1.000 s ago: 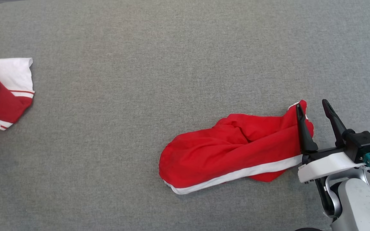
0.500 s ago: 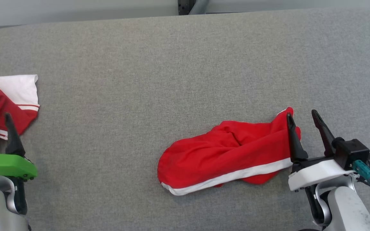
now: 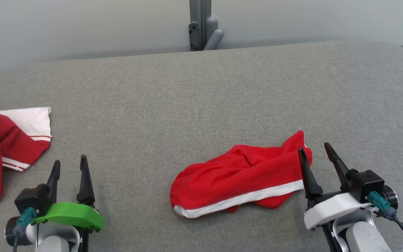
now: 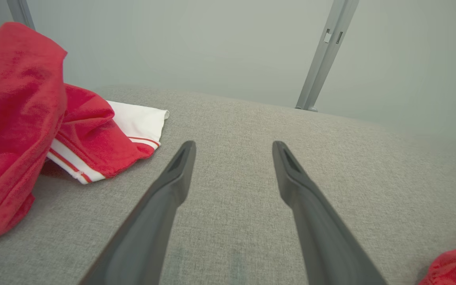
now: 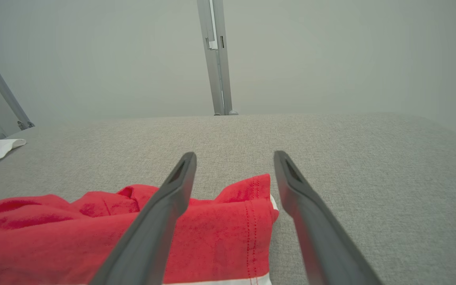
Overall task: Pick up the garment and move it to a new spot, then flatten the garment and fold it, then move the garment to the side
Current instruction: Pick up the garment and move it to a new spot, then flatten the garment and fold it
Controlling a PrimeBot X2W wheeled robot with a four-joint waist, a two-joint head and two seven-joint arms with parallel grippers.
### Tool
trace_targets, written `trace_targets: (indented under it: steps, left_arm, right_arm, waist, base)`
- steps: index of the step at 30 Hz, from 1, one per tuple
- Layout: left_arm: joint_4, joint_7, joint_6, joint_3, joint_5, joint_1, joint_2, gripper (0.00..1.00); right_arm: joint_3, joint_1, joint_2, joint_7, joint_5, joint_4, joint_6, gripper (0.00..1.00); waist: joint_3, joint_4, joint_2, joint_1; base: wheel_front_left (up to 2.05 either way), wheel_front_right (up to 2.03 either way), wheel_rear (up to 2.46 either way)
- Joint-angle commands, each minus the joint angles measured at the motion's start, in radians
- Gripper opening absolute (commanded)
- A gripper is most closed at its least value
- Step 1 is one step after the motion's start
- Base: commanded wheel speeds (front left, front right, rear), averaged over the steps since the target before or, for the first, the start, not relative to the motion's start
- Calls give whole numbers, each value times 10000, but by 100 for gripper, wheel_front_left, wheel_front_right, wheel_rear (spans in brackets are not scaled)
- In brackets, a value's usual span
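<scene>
- At the left edge of the grey table (image 3: 187, 105) lay the jersey (image 3: 9, 140), a crumpled red heap with one white sleeve (image 3: 30, 120) and its striped trim turned toward the far side.
- The left gripper (image 3: 70, 159) stood just to the right of that heap, near it but apart. Its two fingers were spread wide with nothing between them and pointed away from the robot.
- From the left wrist, the jersey (image 4: 14, 118) sat wholly to the left of the left gripper (image 4: 232, 143), so the open fingers aimed at bare table beside it.
- The heap ran roughly from the sleeve at the far end toward the robot. The picture's edge cut it off, so its full length could not be told.
- The right gripper (image 3: 313, 146) was also spread wide and empty. It stood at the right end of a second red cloth (image 3: 236, 178) with a white band, well apart from the jersey.
- Seen from the right wrist, that cloth (image 5: 54, 237) lay under and left of the right gripper (image 5: 234, 153).
- The left arm was plainly the nearer one, so a grasp on the jersey would probably call for it to swing leftward first.
</scene>
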Motion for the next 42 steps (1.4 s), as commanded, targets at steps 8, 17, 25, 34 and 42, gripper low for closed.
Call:
trace_targets:
  steps: [8, 17, 25, 34, 42]
  left_arm:
    - [-165, -5, 74, -930, -557, 1055, -38, 100]
    - [-679, -5, 366, -1775, -887, 1972, -31, 100]
    - [-598, -5, 327, -2394, -1062, 1906, -32, 100]
    - [489, -7, 55, -3774, -2169, 974, -29, 100]
    - [725, -5, -9, -5183, -3154, 624, -31, 100]
  right_arm:
    - [229, 495, 5, -29, 62, 202, -10, 100]
    - [202, 754, 8, -29, 113, 267, -10, 100]
    - [221, 731, 10, -29, 134, 202, -10, 100]
    - [392, 444, 6, -29, 27, 285, -10, 100]
    - [213, 369, -87, -29, 7, 314, -10, 100]
  waist:
    - [-874, -383, 0, 0]
    - [-1136, -411, 0, 0]
    - [-917, -328, 0, 0]
    - [-402, -639, 0, 0]
    - [-180, -892, 0, 0]
  base:
    - [0, 0, 0]
    - [0, 0, 0]
    - [0, 0, 0]
    - [0, 0, 0]
    - [0, 0, 0]
